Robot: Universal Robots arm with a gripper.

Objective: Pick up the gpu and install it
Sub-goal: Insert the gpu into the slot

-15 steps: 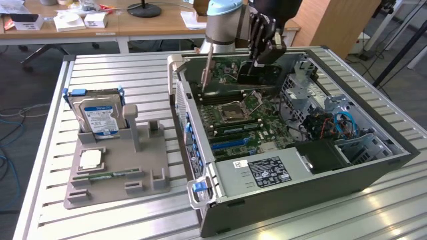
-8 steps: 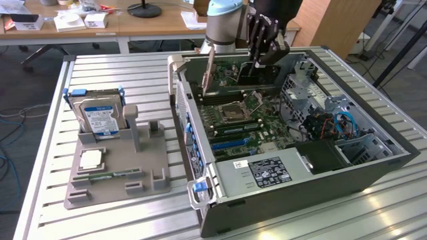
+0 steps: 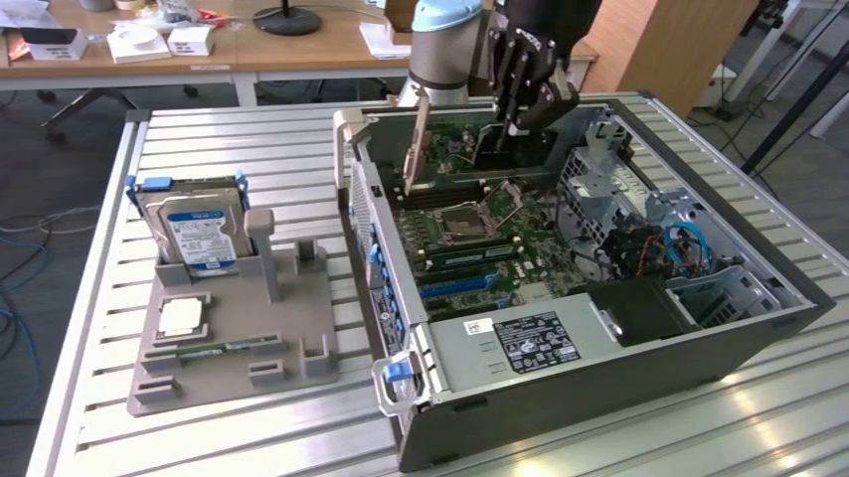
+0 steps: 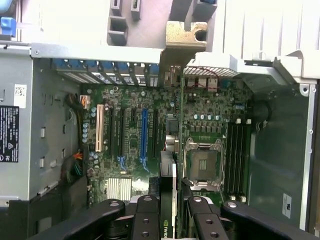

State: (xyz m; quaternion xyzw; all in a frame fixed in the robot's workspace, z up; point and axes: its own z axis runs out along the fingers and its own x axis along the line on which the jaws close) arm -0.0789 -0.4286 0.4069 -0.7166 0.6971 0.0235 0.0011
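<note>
Wooden desk (image 3: 285,50) running across upper left, carrying white boxes (image 3: 139,42), black round base (image 3: 286,20). Slatted metal table (image 3: 226,139) spreading across middle, light glaring at lower right. Grey floor (image 3: 60,164) showing at left edge, cables (image 3: 24,231) trailing. Wooden panel (image 3: 663,50) standing upper right.

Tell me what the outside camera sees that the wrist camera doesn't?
Outside camera: the robot arm, the wooden desk behind, blue cables in the case. Wrist camera: a green logo on the card's edge, a white slot. Both: the gripper holding the card upright over the motherboard, and the processor socket.
</note>
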